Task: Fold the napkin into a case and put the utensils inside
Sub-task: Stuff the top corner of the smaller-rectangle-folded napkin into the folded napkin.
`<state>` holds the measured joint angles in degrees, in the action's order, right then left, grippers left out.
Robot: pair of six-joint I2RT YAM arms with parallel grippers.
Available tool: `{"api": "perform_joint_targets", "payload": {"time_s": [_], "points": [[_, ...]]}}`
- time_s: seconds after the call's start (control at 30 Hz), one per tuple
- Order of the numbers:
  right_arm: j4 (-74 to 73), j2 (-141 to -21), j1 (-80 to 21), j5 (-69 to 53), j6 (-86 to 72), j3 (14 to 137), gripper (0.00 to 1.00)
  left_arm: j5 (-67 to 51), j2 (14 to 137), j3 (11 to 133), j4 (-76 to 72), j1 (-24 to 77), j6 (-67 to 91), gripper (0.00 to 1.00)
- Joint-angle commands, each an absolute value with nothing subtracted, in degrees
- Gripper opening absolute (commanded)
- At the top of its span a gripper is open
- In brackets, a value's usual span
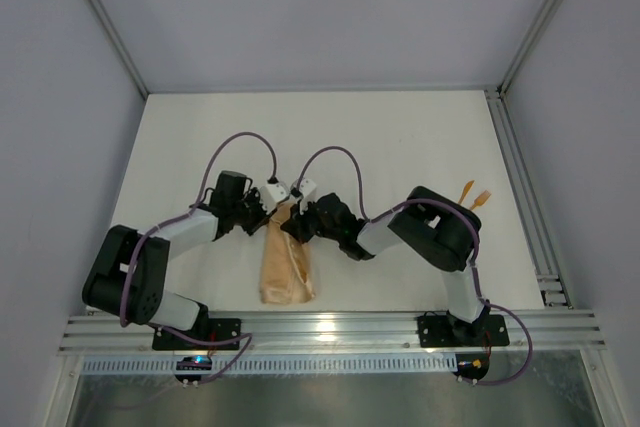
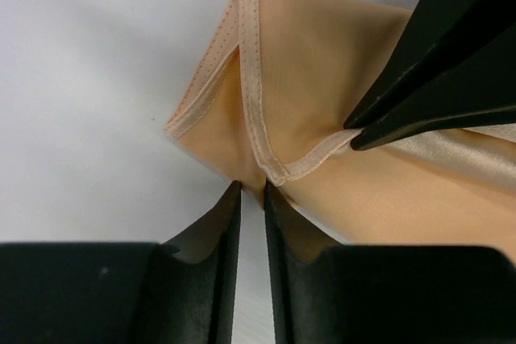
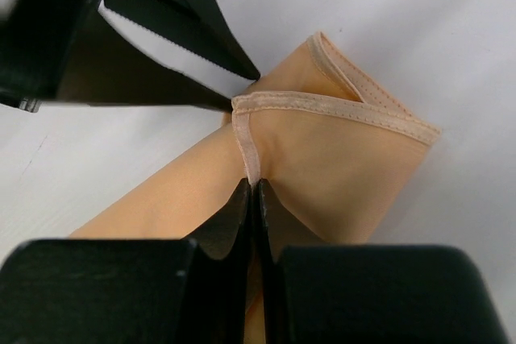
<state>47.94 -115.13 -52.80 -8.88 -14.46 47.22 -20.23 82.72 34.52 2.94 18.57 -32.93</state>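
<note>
The napkin [image 1: 286,265] is lying folded narrow on the desk [image 1: 400,137], its long axis running near to far. The right fingers [image 3: 232,219] are pinching its far hem. The left fingers [image 2: 224,227] are sitting barely parted at the same end, and I cannot tell if they are gripping.

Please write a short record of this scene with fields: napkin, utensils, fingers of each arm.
napkin: folded into a narrow strip, flat on the table, between both arms
utensils: on the table beside the right arm, apart from the napkin
right fingers: shut on the napkin's hem
left fingers: nearly together at a napkin corner; grip unclear
</note>
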Motion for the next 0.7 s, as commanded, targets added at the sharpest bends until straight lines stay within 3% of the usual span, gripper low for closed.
{"api": "perform_joint_targets", "payload": {"time_s": [0.0,0.07,0.13,0.67], "points": [[44.2,-115.3,-52.7,-8.9,-12.5,46.4,0.07,-16.6,83.8,34.9,-1.2,19.5,-32.2,0.16],[43.2,-115.0,-52.8,-8.9,-11.7,46.7,0.07,-16.7,84.0,35.3,-0.7,19.5,-31.0,0.04],[41.1,-114.3,-53.7,-7.7,-9.6,47.1,0.09,-18.0,83.0,35.8,-0.1,19.5,-28.3,0.0],[31.8,-114.2,-57.2,-7.3,-0.6,50.9,0.11,-24.2,81.0,40.2,4.6,18.1,-15.4,0.0]]}}
